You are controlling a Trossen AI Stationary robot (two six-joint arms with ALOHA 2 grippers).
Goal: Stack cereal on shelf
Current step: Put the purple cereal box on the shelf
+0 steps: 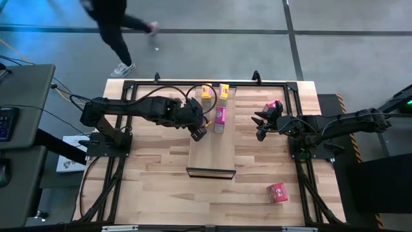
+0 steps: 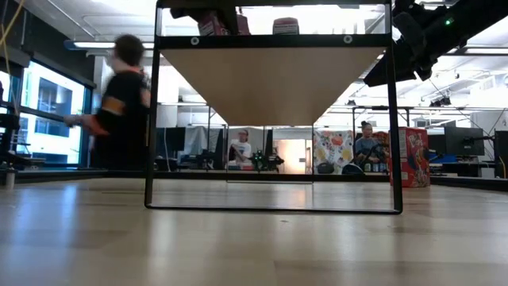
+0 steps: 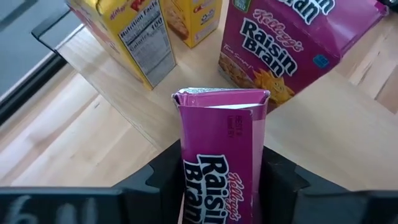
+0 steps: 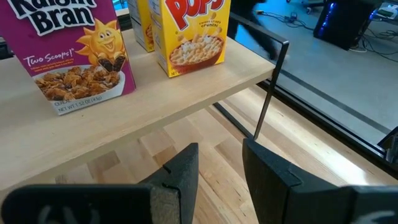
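The shelf [image 1: 211, 151] is a long pale board on a black frame at the table's middle. Two yellow cereal boxes [image 1: 206, 91] [image 1: 223, 91] stand at its far end, and a magenta Raisin Bran box [image 1: 219, 120] stands nearer, also seen in the left wrist view [image 3: 286, 43]. My left gripper [image 1: 198, 132] is over the shelf's left part, opening around a second magenta box [image 3: 221, 143]. My right gripper [image 4: 219, 180] hangs open beside the shelf's right edge with nothing between its fingers. Two red boxes [image 1: 273, 106] [image 1: 277, 192] are on the tabletop at the right. My left gripper has the magenta box's two broad faces [image 3: 186, 180] between its two fingers, below the box's folded top end [image 3: 221, 94]. The fingers slant down from the table's left. The box stands upright between them. The gripper hides its lower end, so whether it rests on the shelf cannot be told.
The black frame's posts [image 2: 151, 119] [image 2: 394, 119] carry the shelf above the tabletop. A person [image 1: 116, 32] walks past beyond the table's far edge. Bare tabletop lies at the near left [image 1: 148, 187].
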